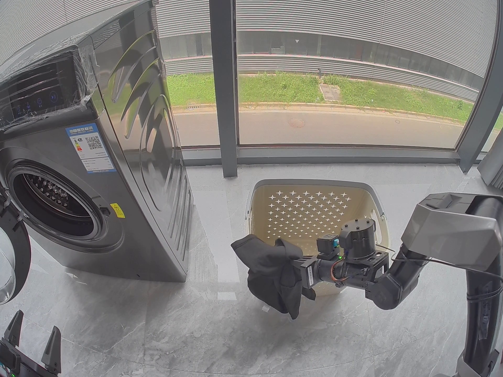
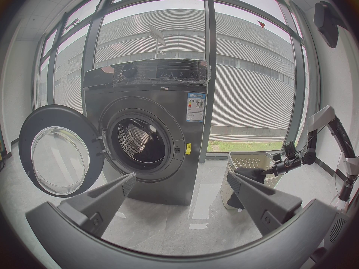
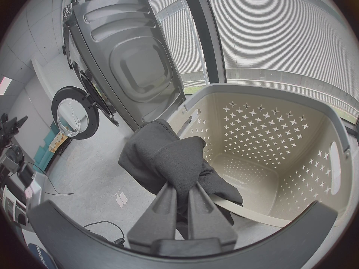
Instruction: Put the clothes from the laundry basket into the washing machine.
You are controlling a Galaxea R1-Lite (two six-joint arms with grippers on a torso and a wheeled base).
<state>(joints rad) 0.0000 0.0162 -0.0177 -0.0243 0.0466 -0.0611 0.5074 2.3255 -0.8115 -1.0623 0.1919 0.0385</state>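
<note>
A dark grey garment (image 1: 272,274) hangs bunched from my right gripper (image 1: 298,268), which is shut on it just outside the left rim of the beige laundry basket (image 1: 314,205). In the right wrist view the garment (image 3: 168,161) drapes over the basket's edge (image 3: 239,210) from the closed fingers (image 3: 183,202). The grey washing machine (image 1: 94,147) stands to the left with its round door (image 2: 60,154) swung wide and the drum (image 2: 140,141) exposed. My left gripper (image 2: 179,187) is open, low at the front left, facing the machine.
A floor-to-ceiling window with a dark pillar (image 1: 222,74) runs behind the basket. The pale marble floor (image 1: 209,320) between machine and basket is bare. A cable (image 3: 104,226) lies on the floor at the near side.
</note>
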